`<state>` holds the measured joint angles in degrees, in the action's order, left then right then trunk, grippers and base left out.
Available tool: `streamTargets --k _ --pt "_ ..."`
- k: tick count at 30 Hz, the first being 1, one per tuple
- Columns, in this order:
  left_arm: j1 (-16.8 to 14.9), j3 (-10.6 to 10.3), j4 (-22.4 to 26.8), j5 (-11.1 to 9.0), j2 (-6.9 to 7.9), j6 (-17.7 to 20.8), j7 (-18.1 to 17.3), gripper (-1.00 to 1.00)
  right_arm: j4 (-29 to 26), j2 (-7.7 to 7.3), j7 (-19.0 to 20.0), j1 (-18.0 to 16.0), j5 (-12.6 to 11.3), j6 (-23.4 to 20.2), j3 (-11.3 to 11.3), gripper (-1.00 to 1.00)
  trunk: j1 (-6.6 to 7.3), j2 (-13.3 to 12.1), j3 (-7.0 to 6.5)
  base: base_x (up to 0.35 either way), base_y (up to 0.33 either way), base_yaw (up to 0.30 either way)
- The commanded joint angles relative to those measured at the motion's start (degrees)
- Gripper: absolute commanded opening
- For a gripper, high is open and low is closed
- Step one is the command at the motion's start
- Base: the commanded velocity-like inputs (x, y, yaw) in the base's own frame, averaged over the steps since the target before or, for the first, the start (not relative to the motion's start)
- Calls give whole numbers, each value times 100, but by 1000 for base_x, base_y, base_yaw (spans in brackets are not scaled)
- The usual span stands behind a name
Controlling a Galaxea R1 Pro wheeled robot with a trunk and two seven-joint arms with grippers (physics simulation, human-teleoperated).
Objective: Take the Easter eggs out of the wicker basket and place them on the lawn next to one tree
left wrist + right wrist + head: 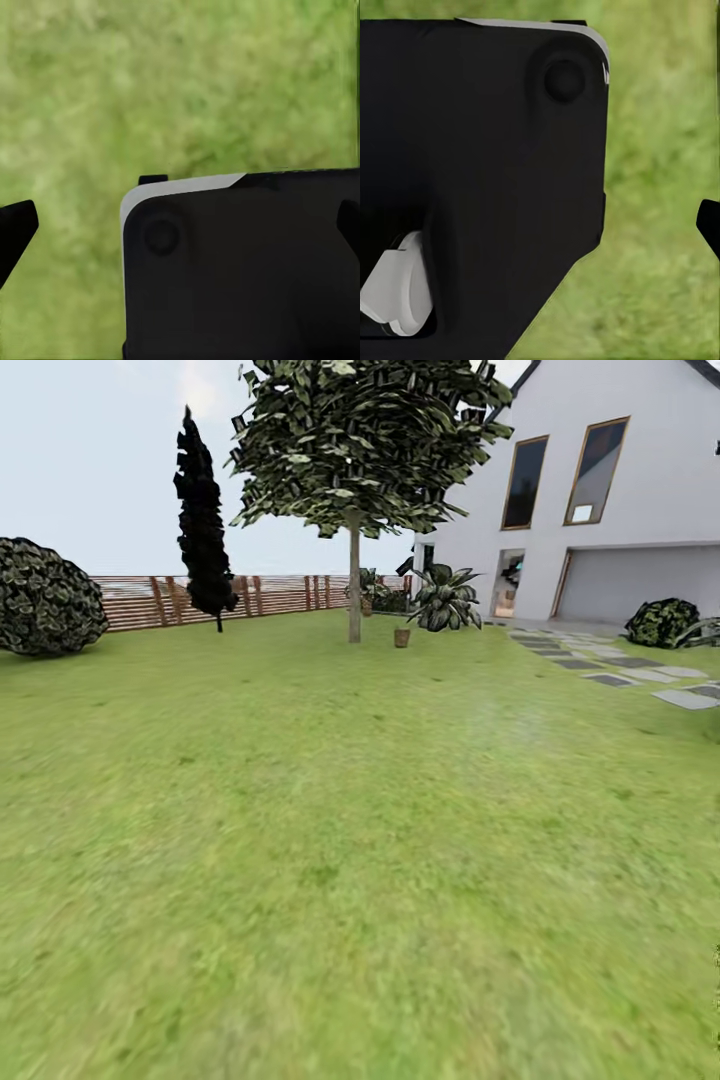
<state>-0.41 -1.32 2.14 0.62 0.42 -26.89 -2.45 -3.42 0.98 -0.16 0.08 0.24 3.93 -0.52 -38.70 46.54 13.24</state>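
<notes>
Open lawn (330,840) ahead; tree (354,575) far off, dead centre. Small brown object (402,637) just beside trunk, possibly the wicker basket. Neither arm nearer. Gripper spread: cannot tell.

Small brown object (401,637) on the lawn (330,840) beside the tree (354,575) trunk: too small to tell what it is. Tree canopy and white house (620,490) cut by top edge. Left gripper (180,225) and right gripper fingers (709,221) clipped at frame edges, a black robot body (480,172) blocking between; spread unreadable.
</notes>
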Motion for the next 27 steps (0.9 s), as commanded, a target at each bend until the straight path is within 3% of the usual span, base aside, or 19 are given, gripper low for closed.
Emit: streamTargets --k 1,27 --pt "-3 -9 -4 6 2 -18 -9 100 -15 0 -2 1 2 11 -5 100 -4 4 6 334 0 -174" --pt "-3 -9 -4 9 2 -19 -1 100 33 9 -11 1 -7 29 -3 100 -4 4 2 334 0 -43"
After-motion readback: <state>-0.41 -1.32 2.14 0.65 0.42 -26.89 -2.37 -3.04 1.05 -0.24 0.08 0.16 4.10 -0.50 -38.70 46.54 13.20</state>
